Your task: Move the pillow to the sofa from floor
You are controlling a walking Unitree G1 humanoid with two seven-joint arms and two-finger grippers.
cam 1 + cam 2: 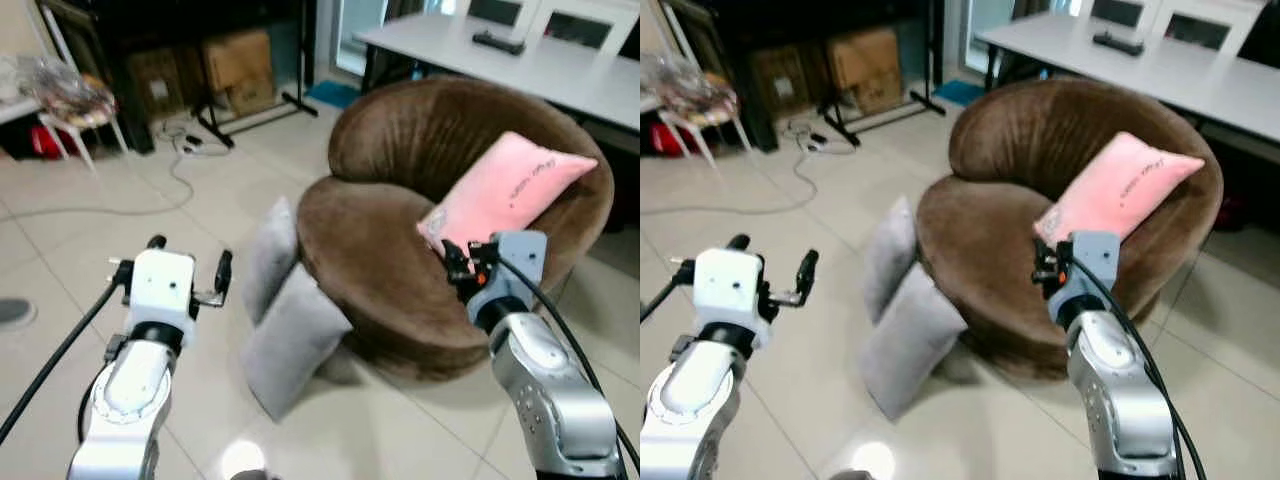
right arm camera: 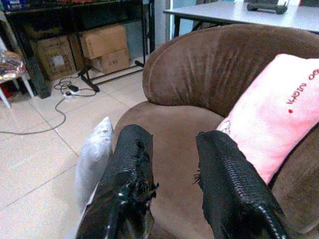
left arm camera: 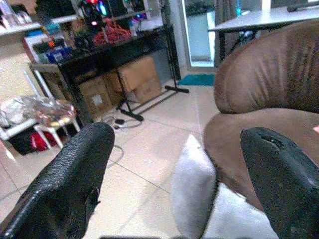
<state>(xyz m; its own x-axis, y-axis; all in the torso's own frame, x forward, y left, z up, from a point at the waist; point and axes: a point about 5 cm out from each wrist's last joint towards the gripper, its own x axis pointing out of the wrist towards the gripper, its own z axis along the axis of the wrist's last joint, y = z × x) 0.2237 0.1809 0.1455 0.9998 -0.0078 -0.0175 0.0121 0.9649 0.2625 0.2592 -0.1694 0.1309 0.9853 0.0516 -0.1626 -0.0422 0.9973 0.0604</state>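
Left eye view: two grey pillows [image 1: 290,335] lean on the tiled floor [image 1: 120,240] against the front of the round brown sofa [image 1: 400,270], on whose seat a pink pillow [image 1: 505,190] rests against the backrest. The left gripper [image 1: 190,262] hovers just beside the grey pillows with its fingers [image 3: 65,189] spread wide and empty, while the right gripper [image 2: 172,184] hangs over the sofa's seat edge near the pink pillow, its fingers parted with nothing between them. Behind stand cardboard boxes [image 1: 235,65], a white table [image 1: 540,65] and a cable [image 1: 150,190] on the floor.
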